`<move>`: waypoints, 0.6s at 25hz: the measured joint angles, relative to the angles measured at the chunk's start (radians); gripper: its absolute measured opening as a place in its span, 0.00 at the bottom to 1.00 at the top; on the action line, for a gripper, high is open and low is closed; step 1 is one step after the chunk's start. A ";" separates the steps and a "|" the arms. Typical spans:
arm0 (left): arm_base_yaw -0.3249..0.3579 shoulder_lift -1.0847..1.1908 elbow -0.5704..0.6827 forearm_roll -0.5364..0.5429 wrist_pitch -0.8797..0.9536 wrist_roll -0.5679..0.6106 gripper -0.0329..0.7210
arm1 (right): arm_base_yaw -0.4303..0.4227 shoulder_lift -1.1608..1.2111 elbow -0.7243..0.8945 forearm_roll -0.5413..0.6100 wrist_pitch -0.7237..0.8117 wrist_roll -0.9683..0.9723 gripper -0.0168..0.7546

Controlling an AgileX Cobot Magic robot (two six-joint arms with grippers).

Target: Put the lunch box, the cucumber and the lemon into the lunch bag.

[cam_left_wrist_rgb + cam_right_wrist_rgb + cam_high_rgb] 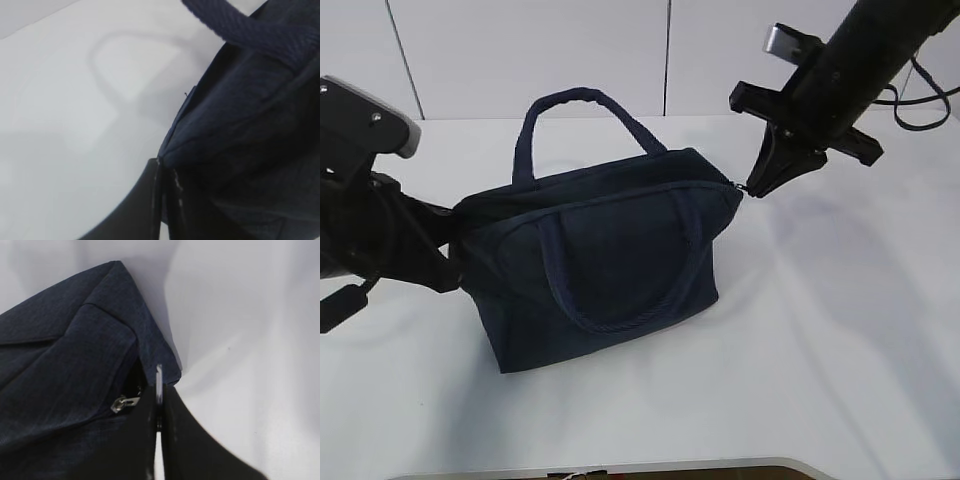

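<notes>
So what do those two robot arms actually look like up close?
Both are matte black. The right arm is a thick black tube with a silver-grey metal piece near its top, a thin dark cable looping behind it, and a black crossbar above its tapering, pointed black right gripper. The left arm is bulkier, capped by a black rounded housing. No markings show.

A plain white bench (840,330) fills the view. A dark navy lunch bag (610,270) sits directly on it near the centre, one loop handle upright toward 12 o'clock, the other lying against its front side.
</notes>
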 joint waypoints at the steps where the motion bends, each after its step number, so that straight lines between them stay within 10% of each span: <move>1: 0.000 0.000 0.000 0.000 -0.006 0.000 0.01 | 0.000 0.000 0.000 0.013 -0.002 -0.012 0.03; 7: 0.000 0.000 0.002 -0.001 -0.019 0.000 0.10 | 0.005 0.000 0.000 0.085 -0.005 -0.065 0.03; 15: 0.002 -0.044 0.002 0.016 -0.022 0.000 0.58 | 0.052 0.000 0.000 0.087 -0.007 -0.092 0.03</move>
